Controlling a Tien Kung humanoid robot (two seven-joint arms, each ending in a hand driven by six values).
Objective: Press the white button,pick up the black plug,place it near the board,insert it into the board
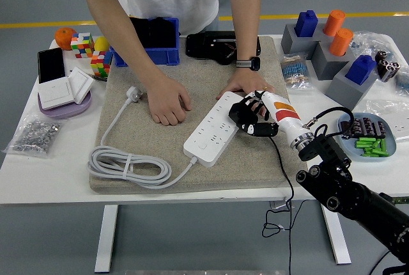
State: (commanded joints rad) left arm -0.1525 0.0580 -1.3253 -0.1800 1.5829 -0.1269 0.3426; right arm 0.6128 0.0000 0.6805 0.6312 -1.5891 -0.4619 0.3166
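The white power strip (213,130) lies slantwise on the tan mat (160,147), and everything here is placed against it. At the strip's far right end the robot's right hand (250,119) rests with its black fingers (239,114) curled down over the strip's edge; something black sits under the palm, probably the black plug (259,130), but whether the fingers truly pinch it cannot be told. A thin black cable (284,179) runs from that spot away from the strip, over the mat's near edge and down below the table. The white-and-orange wrist (282,115) leads off from the strip's right end toward the black right arm (348,195).

Just beyond the strip's far end a person's hand (246,86), with a dark watch (248,64) above it, presses flat on the mat, touching or nearly touching the robot's fingers. To the strip's left the person's other hand (167,105) rests palm-down on the mat. The strip's own white cord (128,166) leaves its near-left end, lies coiled on the mat and ends in a white plug (134,93) further left of the person's hand.

Behind the strip stand a blue bin (153,43) and a black device (217,46). Far left of it are a purple tray (61,105) with white switches, colour cubes (89,51) and a bag of screws (35,135). Right of it sit grey blocks (332,51) and a dish of green parts (370,142).
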